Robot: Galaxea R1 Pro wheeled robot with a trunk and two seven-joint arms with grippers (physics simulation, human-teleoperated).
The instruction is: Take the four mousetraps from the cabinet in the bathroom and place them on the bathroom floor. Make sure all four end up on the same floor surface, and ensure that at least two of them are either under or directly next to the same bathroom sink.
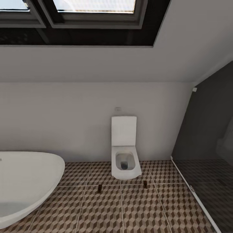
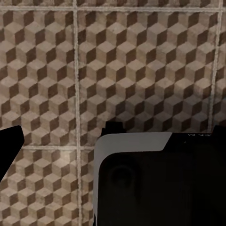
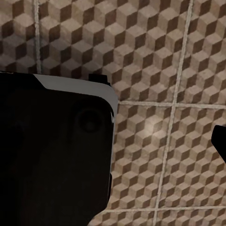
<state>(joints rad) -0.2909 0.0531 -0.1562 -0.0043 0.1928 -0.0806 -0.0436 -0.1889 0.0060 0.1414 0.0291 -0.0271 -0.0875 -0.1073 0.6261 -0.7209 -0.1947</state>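
two traps lying by the toilet

in both wrist views dark robot parts are hanging over the bathroom floor (image 2: pixel 141 70); whether either gripper is open or gripping anything, i cannot tell. in the head view's lower middle, two mousetraps are lying on the tiles: one (image 1: pixel 99 188) left of the toilet (image 1: pixel 124 152), one (image 1: pixel 145 184) right of it. the bathtub (image 1: pixel 26 181) is sitting at lower left.

Bathroom floor (image 1: pixel 136 207) (cube-patterned tiles) bears two mousetraps (image 1: pixel 99 188) (image 1: pixel 145 184) flanking the toilet (image 1: pixel 124 161).
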